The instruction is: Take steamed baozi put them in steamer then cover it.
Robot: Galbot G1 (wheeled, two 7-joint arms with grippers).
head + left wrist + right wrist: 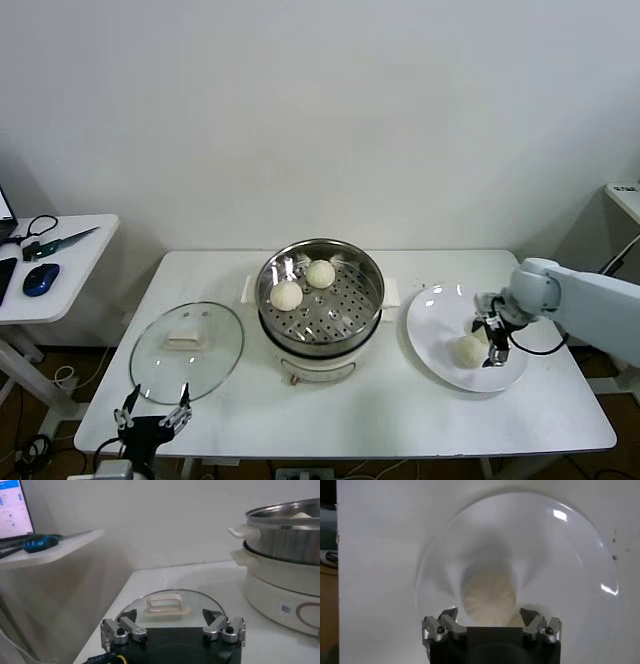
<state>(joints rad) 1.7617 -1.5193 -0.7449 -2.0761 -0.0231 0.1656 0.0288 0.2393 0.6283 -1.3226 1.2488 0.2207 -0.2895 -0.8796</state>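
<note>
Two steamed baozi [303, 284] already sat on the perforated tray inside the steamer [320, 305], and I could make out one more on the white plate [430, 340], directly under my right gripper [493, 343]. In the right wrist view that bun [489, 599] lay just ahead of the fingers [442, 626], centred in the gap between them. The fingers stood wide apart and held nothing. A fourth bun I could not pick out with certainty.

I judged the bun to be light, soft and easily dented, with a smooth, slightly slippery skin, so I would have closed gently across its widest part, one finger on each side, low enough to stop it rolling.

My left gripper [153, 414] waited with fingers spread and empty, just short of the cover [187, 350], which lay flat on the table [400, 410] beside the steamer. Its cream handle [167, 605] sat beyond the fingertips, midway between them. Glass, heavier and fragile, it looked best taken by that handle.
</note>
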